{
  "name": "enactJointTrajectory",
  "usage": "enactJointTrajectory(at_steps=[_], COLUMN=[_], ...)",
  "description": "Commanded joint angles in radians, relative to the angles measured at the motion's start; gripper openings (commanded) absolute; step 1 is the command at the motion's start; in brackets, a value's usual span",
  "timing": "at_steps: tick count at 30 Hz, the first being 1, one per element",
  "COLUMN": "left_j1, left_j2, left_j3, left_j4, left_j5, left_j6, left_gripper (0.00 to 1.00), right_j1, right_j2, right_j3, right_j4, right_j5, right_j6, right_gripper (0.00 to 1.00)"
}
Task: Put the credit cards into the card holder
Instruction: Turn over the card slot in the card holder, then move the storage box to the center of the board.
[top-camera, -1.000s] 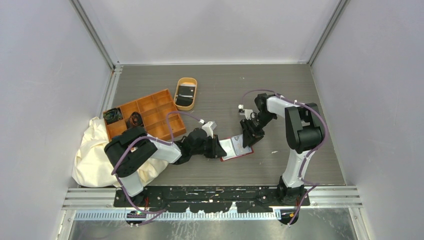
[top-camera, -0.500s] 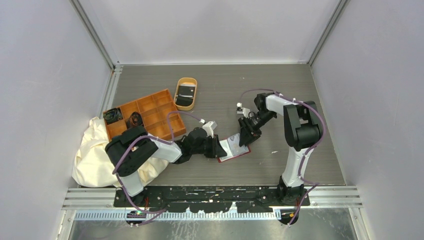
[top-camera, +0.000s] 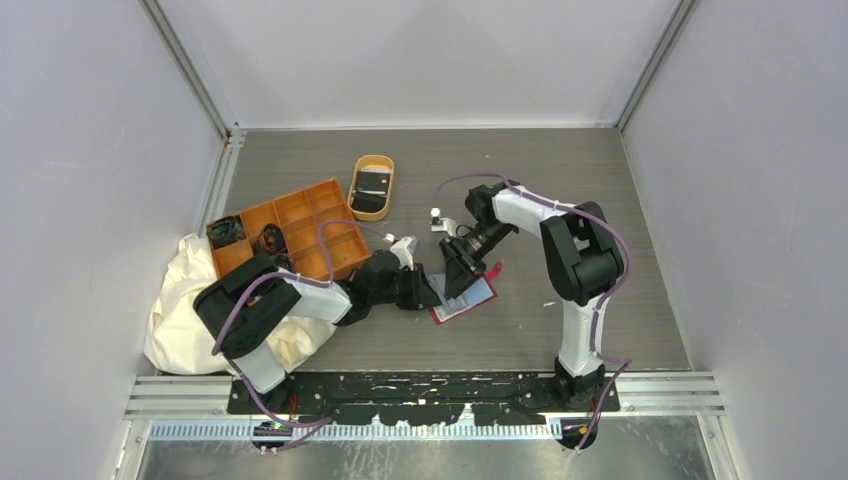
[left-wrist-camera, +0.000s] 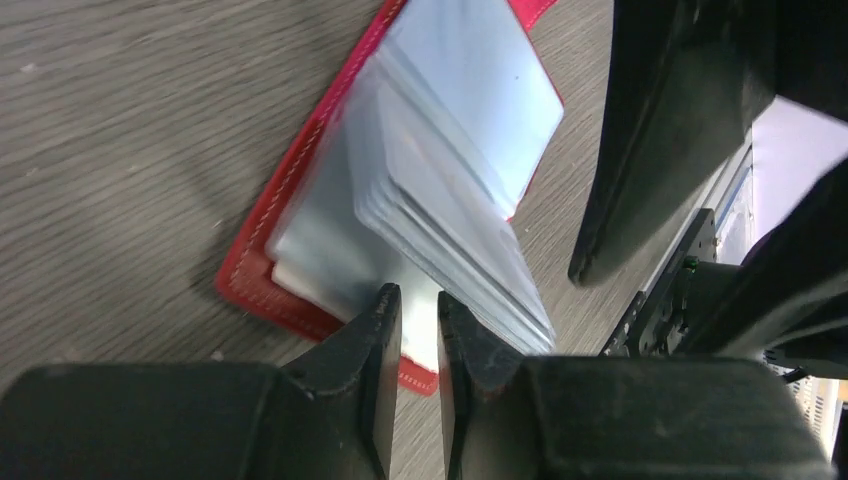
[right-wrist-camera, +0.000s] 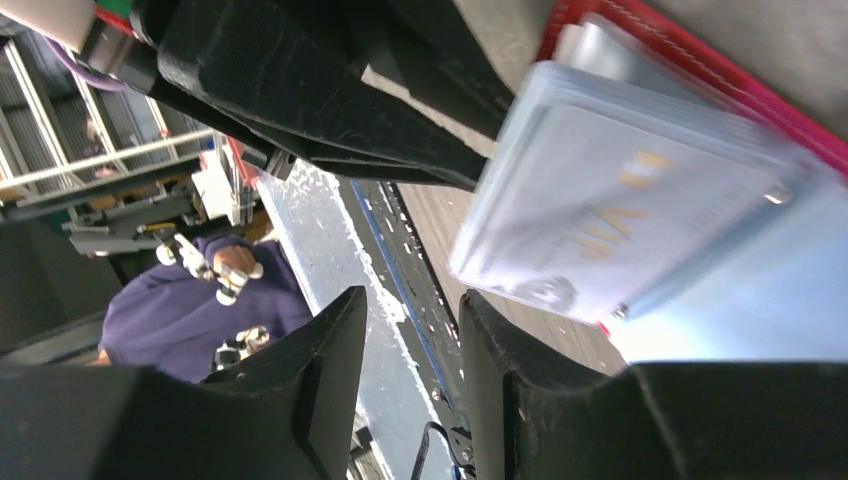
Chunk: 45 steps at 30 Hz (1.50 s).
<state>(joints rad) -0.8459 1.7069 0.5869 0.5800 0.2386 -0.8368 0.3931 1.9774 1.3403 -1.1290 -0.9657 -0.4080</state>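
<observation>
From above I count one cream bag (top-camera: 180, 300), one orange tray (top-camera: 300, 210), one oval dish (top-camera: 374, 158) holding one dark credit card (top-camera: 371, 184), and one red card holder (top-camera: 468, 297) lying open on the table between both arms. The left gripper (left-wrist-camera: 417, 300) is at the holder's near edge, jaws narrow (only its wrist view shows this). The right gripper (right-wrist-camera: 412, 300) hangs part open, empty, beside one pale credit card (right-wrist-camera: 620, 190) in the sleeves.

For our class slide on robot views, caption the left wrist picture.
The left gripper is at the near edge of the open red card holder, clear sleeves fanned, on a grey table.
</observation>
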Motion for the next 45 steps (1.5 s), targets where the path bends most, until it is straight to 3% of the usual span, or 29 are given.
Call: enactJointTrajectory(at_steps=[1, 7, 14, 16, 18, 19, 20, 21, 23, 27, 33, 38, 41, 45], left_j1=[0.028, 0.039, 0.042, 0.046, 0.055, 0.059, 0.066, 0.073, 0.093, 0.194, 0.421, 0.48, 0.497, 0.499], left_j2=[-0.1, -0.238, -0.517, -0.602, -0.684, -0.719, -0.756, -0.787, -0.833, -0.839, -0.567, -0.308, -0.193, -0.048], left_j3=[-0.054, -0.125, -0.16, -0.149, -0.14, -0.139, -0.139, -0.14, -0.131, -0.011, 0.31, 0.602, 0.721, 0.859], left_j4=[-0.013, -0.147, -0.333, -0.373, -0.404, -0.41, -0.411, -0.408, -0.412, -0.495, -0.719, -1.002, -1.062, -1.143], left_j5=[-0.013, -0.056, -0.108, -0.117, -0.149, -0.164, -0.179, -0.186, -0.196, -0.132, 0.101, 0.042, 0.008, -0.054], left_j6=[-0.004, -0.033, 0.032, 0.065, 0.098, 0.119, 0.138, 0.156, 0.176, 0.244, 0.362, 0.501, 0.532, 0.564], left_gripper=[0.23, 0.26, 0.3, 0.35, 0.54, 0.64, 0.75, 0.86, 0.99, 0.99, 0.87, 0.72, 0.62, 0.6], right_j1=[0.047, 0.05, 0.051, 0.052, 0.051, 0.052, 0.051, 0.05, 0.05, 0.046, 0.007, -0.141, -0.199, -0.212], right_j2=[-0.003, -0.033, -0.212, -0.325, -0.454, -0.512, -0.576, -0.604, -0.6, -0.519, -0.509, -0.529, -0.563, -0.58], right_j3=[0.018, -0.013, -0.101, -0.159, -0.242, -0.286, -0.334, -0.375, -0.392, -0.244, -0.143, -0.201, -0.238, -0.238], right_j4=[0.028, 0.111, 0.292, 0.384, 0.504, 0.557, 0.625, 0.682, 0.715, 0.56, 0.517, 0.513, 0.536, 0.535], right_j5=[-0.036, 0.024, 0.195, 0.242, 0.274, 0.29, 0.311, 0.334, 0.342, 0.285, 0.237, 0.068, 0.029, 0.035], right_j6=[0.038, 0.079, 0.052, 0.004, -0.06, -0.103, -0.129, -0.131, -0.144, -0.122, -0.017, 0.023, 0.045, 0.05], right_gripper=[0.45, 0.45, 0.43, 0.43, 0.46, 0.56, 0.8, 0.96, 0.99, 1.0, 0.99, 1.0, 0.99, 1.0])
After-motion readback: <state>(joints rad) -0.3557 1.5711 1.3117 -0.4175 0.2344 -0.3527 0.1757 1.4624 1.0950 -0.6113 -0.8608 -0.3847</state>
